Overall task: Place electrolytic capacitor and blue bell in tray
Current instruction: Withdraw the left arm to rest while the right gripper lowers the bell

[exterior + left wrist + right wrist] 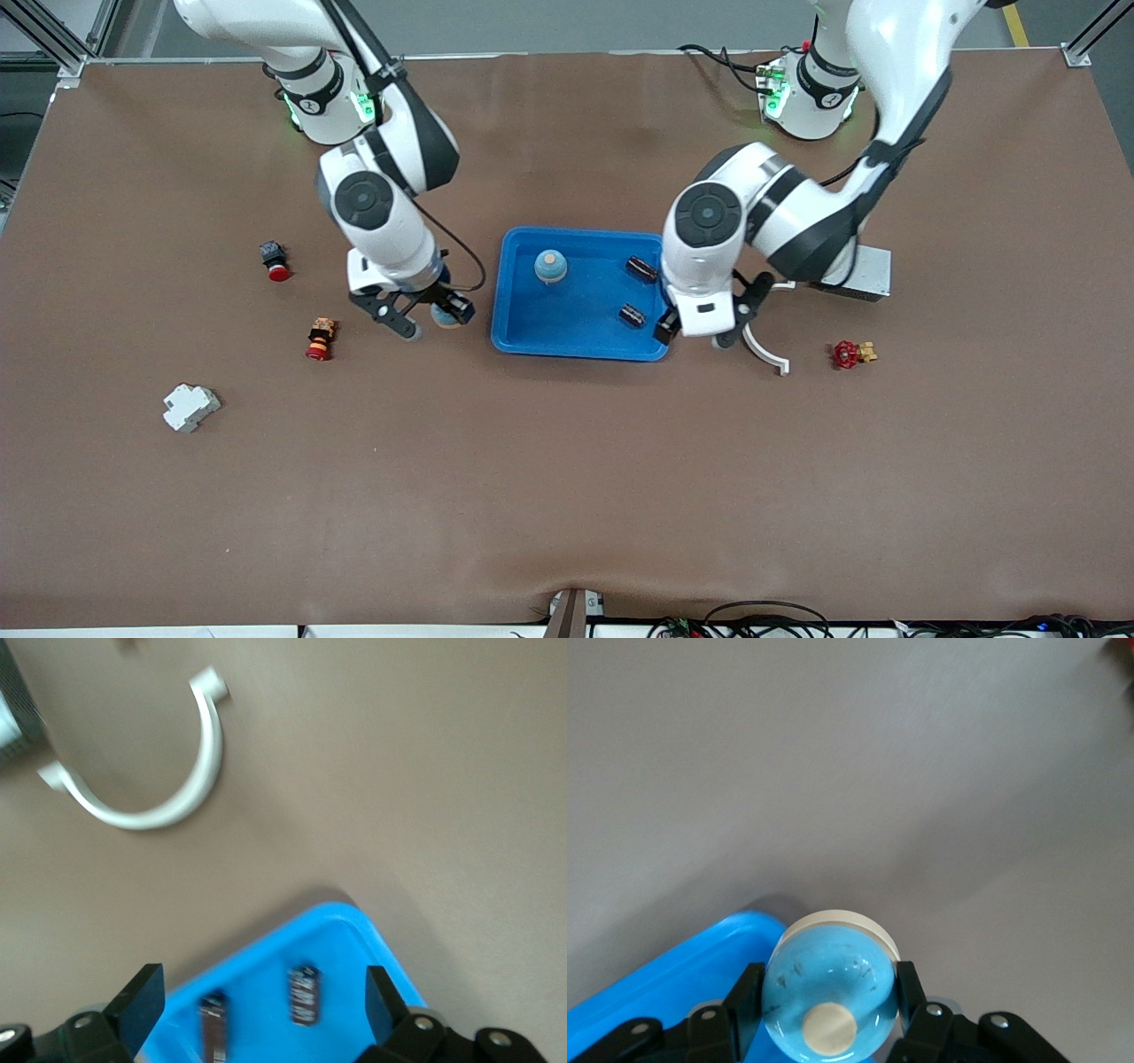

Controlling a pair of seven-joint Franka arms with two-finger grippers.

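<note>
Clamped in my right hand is a blue bell, its fingers pressed tight against both sides of the glossy dome; in the front view that hand sits left of centre, well above the brown tabletop just beside the tray's edge toward the right arm's end. My left hand hangs just right of centre in the frame, over the tray's corner toward the left arm's end, with its fingers spread wide and nothing between them; its wrist view looks down past those fingers at two electrolytic capacitors lying in the blue tray. In the front view, those two dark capacitors lie near the tray's end toward the left arm, apart from each other, and another blue bell already stands in the tray, toward its upper part. So I judge the capacitor part done and the bell delivery to be the step in hand. Next, the right hand needs to carry its bell sideways over the raised rim, lower it onto a bare patch of the tray floor clear of the bell already there, then let go. A white curved clamp lies on the tabletop beside my left hand; it is not part of the job.
</note>
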